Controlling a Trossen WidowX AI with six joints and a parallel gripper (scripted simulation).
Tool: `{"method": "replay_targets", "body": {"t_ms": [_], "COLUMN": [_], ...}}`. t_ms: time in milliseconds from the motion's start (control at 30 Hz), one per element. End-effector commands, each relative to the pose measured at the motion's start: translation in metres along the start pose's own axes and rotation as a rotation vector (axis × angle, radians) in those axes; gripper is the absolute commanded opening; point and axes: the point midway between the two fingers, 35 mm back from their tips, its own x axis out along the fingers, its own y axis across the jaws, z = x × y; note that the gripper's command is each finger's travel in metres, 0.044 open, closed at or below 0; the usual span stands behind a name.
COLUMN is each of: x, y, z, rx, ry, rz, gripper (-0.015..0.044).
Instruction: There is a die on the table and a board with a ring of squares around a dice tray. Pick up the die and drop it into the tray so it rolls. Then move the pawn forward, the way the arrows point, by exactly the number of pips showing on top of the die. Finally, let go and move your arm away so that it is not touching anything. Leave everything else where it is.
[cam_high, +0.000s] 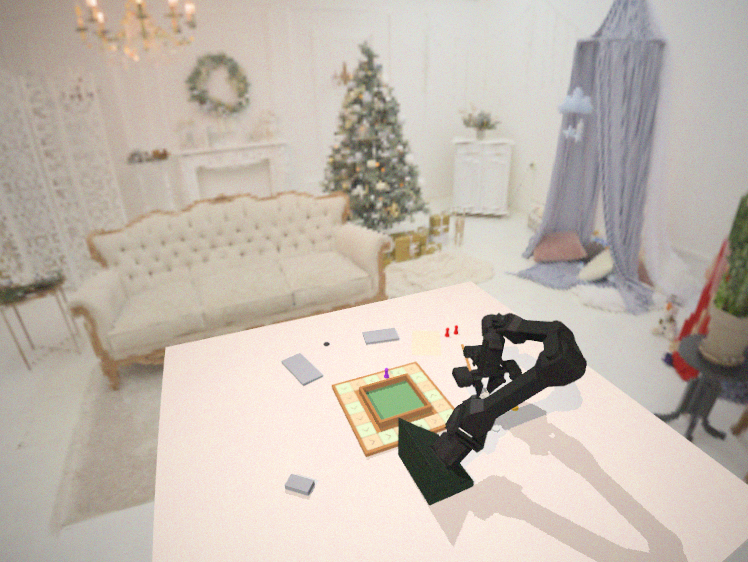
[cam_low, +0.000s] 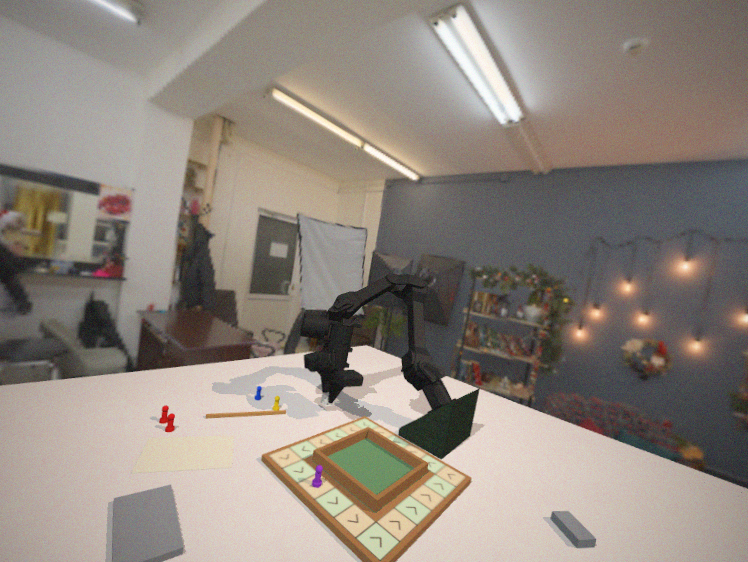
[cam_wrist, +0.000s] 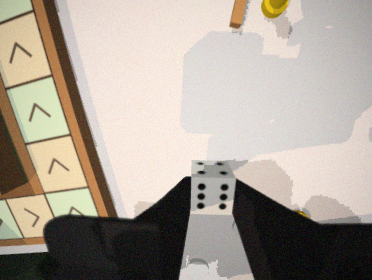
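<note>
White six-pip die (cam_wrist: 212, 195) (cam_low: 325, 398) (cam_high: 484, 392): grasped between the tips of the black parallel-jaw gripper (cam_high: 485, 391) (cam_low: 327, 397) (cam_wrist: 209, 183), one finger against each side; a cube, so no long axis; six-pip face toward the wrist camera, four-pip face beyond it. Station: beside the board, outside its rim, low over the table or on it, which of the two not clear. Arm, single: wrist folded over, fingers pointing down, elbow raised, forearm reaching out from the dark green base plate (cam_high: 423, 468) (cam_low: 450, 423). Farther, across the wooden rim of the arrow board (cam_high: 366, 452) (cam_low: 365, 421) (cam_wrist: 85, 135): the green-floored dice tray (cam_high: 396, 398) (cam_low: 370, 464), in the wrist view off to the left; the coming move probably wants a lift, then a sideways carry over its wall. Farthest: purple pawn (cam_high: 386, 373) (cam_low: 318, 476), upright on a square past the tray.
</note>
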Motion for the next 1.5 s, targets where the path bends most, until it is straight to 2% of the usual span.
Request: {"method": "replay_targets", "body": {"t_ms": [0,733,933,1467], "x": [-0.009,-0.104,-0.103,-0.092], "y": [0.002,-0.004,0.005,0.075], "z": [0.003,-0.010,-0.002,0.039], "rx": [-0.003,-0.061,-0.127,-0.534], "ry": [-0.006,0.044,0.041,0.036], "rz": [0.012,0.009,0.015,0.024], "gripper": [0.0000,0.0000,0.0000,0.0000]}}
